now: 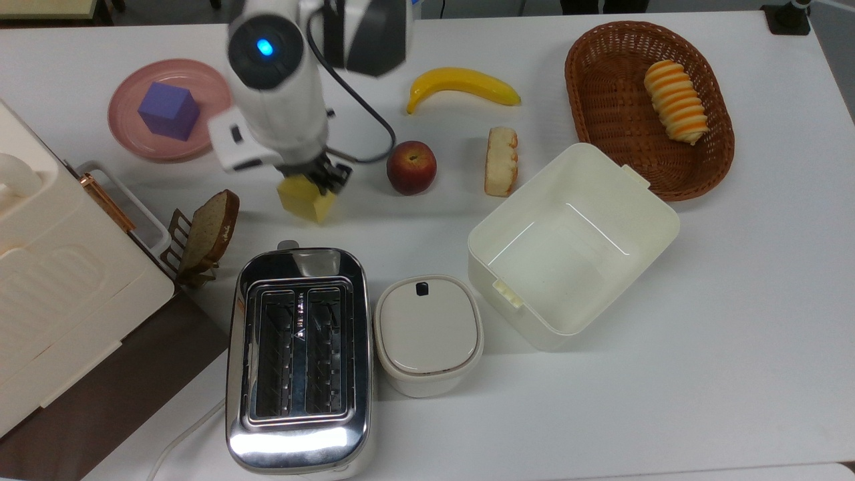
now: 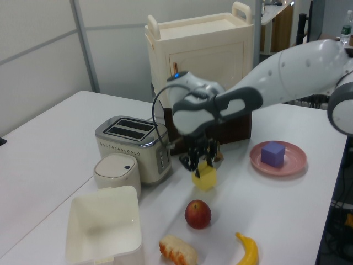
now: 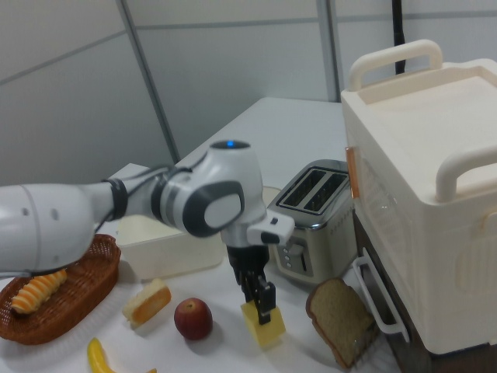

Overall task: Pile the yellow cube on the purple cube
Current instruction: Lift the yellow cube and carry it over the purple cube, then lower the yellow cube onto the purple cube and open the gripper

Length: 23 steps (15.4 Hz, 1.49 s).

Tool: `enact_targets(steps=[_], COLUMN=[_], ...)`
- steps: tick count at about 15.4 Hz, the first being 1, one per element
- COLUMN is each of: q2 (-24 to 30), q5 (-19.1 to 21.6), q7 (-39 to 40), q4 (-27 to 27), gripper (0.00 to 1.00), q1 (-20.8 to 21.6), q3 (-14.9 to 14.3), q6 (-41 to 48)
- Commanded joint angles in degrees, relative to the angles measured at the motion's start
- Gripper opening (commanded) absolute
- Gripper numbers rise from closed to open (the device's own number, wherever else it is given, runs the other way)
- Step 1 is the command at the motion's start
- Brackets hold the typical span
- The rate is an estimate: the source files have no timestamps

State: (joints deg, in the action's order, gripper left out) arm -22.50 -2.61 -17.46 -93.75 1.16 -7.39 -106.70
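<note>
A white counter (image 1: 668, 401) in a grey-panelled room is crowded with kitchen items. The yellow cube (image 1: 306, 198) is pinched by the pincer (image 1: 314, 180), apparently raised just off the surface for carrying. The purple cube (image 1: 168, 110) sits on a pink plate (image 1: 127, 137), far left in the top view.

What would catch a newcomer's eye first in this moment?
The white arm's tool grips the yellow cube, lifted off the table beside the peach. Toward the top view's left, the purple cube waits on a pink plate.
</note>
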Motion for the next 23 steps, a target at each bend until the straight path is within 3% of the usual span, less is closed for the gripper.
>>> enact_targets(steps=[1,4,6,10,16,19,20,22,23], q2=[6.8,8.1,8.4,8.5,8.5,8.3,8.3,8.3,8.3], q5=[0.5,0.5,0.5,0.5,0.4,0.5,0.5,0.5,0.5], q7=[8.0,15.0,22.2,30.8,36.6,36.9,36.9,37.0,37.0], q4=[0.3,0.2,0.1,-1.7,-5.4,-5.7,-6.1,-6.3,-6.3], gripper=[0.0,0.0,0.0,0.0,0.0,0.04,0.11,0.4,0.65], q1=[-2.0,-2.0,-1.9,-1.9,-1.9,-2.0,-2.0,-2.2,-2.7], q3=[-2.4,-8.4,-14.6,-20.8,-25.0,-25.6,-25.6,-25.6,-25.6], q6=[9.3,9.8,10.3,10.0,8.6,7.4,6.9,6.5,6.4])
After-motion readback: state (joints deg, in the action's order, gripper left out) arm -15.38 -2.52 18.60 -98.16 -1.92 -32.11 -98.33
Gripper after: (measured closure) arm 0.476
